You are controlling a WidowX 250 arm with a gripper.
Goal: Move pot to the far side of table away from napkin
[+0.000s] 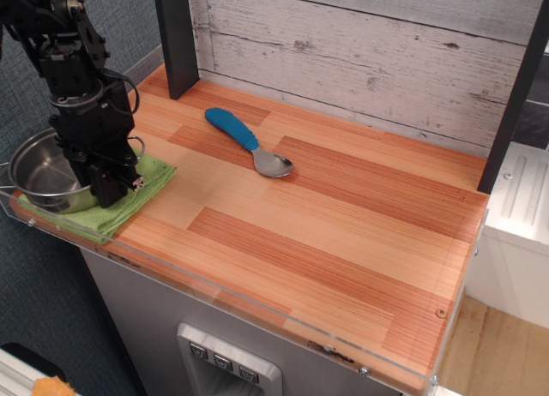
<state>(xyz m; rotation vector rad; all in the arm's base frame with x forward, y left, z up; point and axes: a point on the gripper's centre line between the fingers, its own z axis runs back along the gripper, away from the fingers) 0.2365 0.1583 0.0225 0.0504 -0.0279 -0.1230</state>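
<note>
The shiny steel pot (pixel 39 175) sits on the folded light-green napkin (pixel 129 199) at the near left corner of the striped wooden table (pixel 343 233). My black gripper (pixel 110 183) comes down from above at the pot's right rim. Its fingers straddle the rim next to the right wire handle (pixel 137 143) and look closed on it. The arm hides the right part of the pot and the finger gap. The pot's base still looks close to the napkin.
A blue-handled metal spoon (pixel 247 141) lies at the middle back of the table. A dark post (pixel 176 36) stands at the back left, another at the right edge. A whitewashed plank wall runs behind. A clear acrylic rim (pixel 257 315) lines the front edge.
</note>
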